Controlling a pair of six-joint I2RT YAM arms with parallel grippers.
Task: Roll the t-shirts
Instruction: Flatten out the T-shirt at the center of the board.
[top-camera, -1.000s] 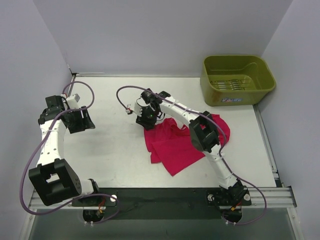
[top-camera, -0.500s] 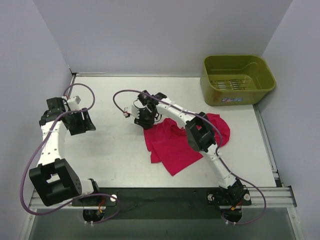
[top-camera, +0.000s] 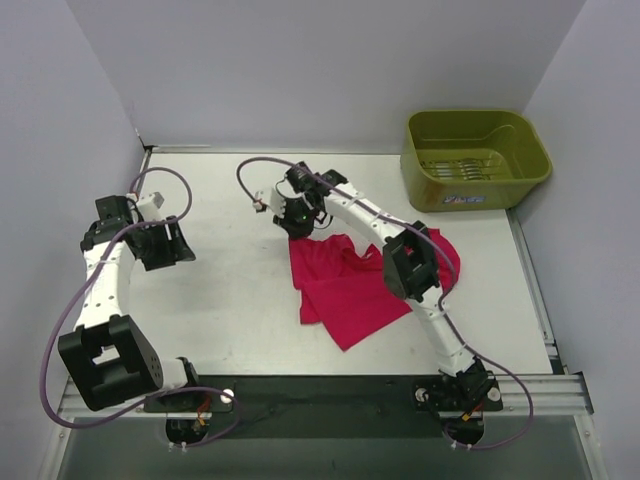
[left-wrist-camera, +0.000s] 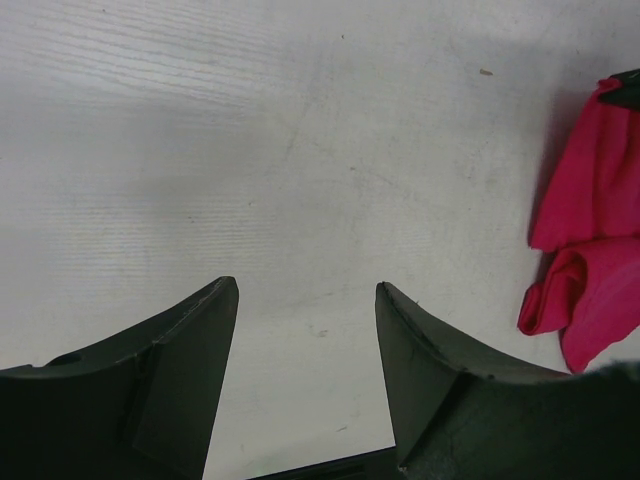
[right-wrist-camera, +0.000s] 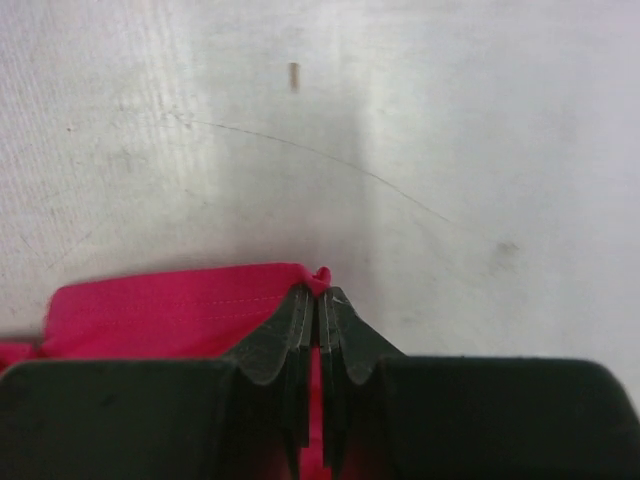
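A magenta-red t-shirt (top-camera: 345, 285) lies crumpled on the white table, right of centre. My right gripper (top-camera: 296, 222) is shut on the shirt's far left corner, and the pinched hem (right-wrist-camera: 180, 310) shows between its closed fingers in the right wrist view. My left gripper (top-camera: 170, 245) is open and empty, over bare table at the left, well apart from the shirt. The shirt's edge (left-wrist-camera: 590, 240) shows at the right side of the left wrist view.
An olive-green plastic bin (top-camera: 474, 160) stands at the back right corner. Grey walls close in the table at the left, back and right. The right arm reaches across the shirt. Cables loop beside both arms.
My right gripper has moved only slightly and has just closed on the shirt corner; the shirt lies much as before. The left arm has barely moved.
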